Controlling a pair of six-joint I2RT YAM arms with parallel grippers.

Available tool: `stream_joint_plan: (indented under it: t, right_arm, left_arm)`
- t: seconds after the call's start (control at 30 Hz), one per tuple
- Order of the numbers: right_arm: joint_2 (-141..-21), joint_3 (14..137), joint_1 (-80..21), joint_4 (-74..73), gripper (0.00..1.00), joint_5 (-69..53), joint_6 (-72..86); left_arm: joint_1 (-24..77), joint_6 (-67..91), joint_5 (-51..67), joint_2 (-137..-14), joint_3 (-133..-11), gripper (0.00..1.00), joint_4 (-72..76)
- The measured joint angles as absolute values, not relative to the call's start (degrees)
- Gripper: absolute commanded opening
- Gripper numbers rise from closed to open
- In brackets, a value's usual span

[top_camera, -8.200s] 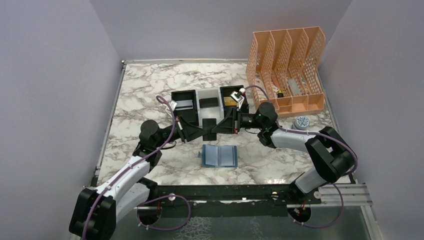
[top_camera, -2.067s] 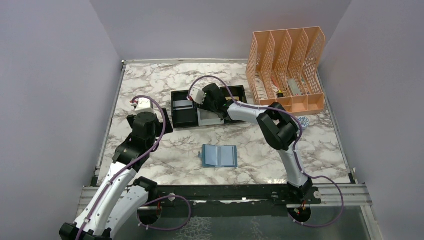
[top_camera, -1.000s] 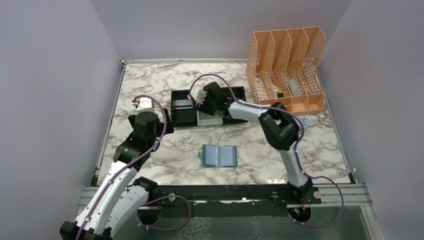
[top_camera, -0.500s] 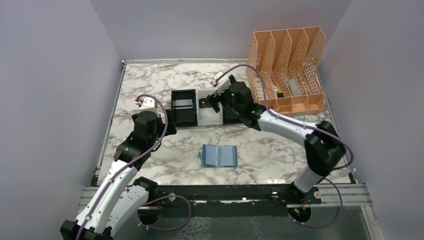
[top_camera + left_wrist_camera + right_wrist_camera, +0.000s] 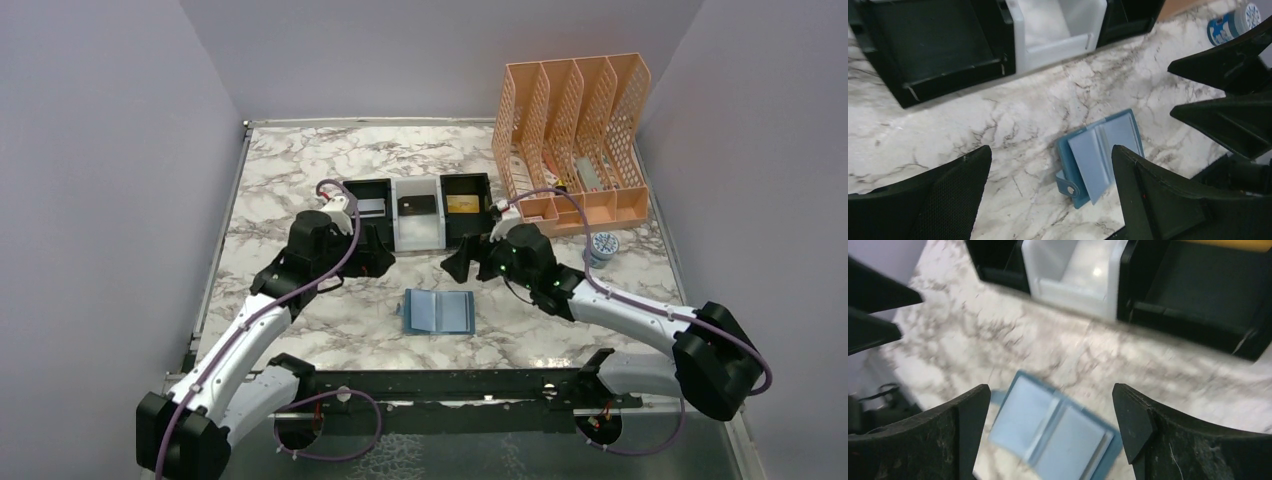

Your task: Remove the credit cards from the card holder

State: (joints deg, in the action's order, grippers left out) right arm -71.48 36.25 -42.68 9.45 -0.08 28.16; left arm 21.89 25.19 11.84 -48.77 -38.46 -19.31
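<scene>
The blue card holder lies open on the marble, its light blue panels up. In the left wrist view the card holder sits ahead between my fingers; in the right wrist view the card holder is blurred, just under the jaws. My left gripper hangs open, up and left of it. My right gripper is open above its far edge. Both hold nothing. In the tray lie a silver card, a black card and a gold card.
The three-compartment tray stands just behind both grippers. An orange mesh file rack fills the back right. A small blue-and-white round tin sits right of the tray. Grey walls close in the sides.
My right arm has swung back from the tray to just above the card holder, its jaws wide open. My left arm has moved right, towards the holder.
</scene>
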Motion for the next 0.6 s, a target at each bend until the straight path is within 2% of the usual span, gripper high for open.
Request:
stream_joint_plan:
  t: [0.23, 0.47, 0.6]
  right_arm:
    - [-68.8, 28.6, -42.7, 9.0, 0.74, -8.2, 42.9]
    - [-68.8, 28.6, -42.7, 5.0, 0.55, -10.7, 48.6]
    - [-69.2, 28.6, -42.7, 3.4, 0.5, -12.6, 49.9]
  left_arm:
    - [25.1, 28.0, 18.8, -55.5, -36.2, 0.88, -17.8]
    - [33.5, 31.0, 17.1, -57.9, -34.4, 0.82, -15.6]
    - [35.7, 32.5, 14.9, -59.3, -32.2, 0.76, -14.6]
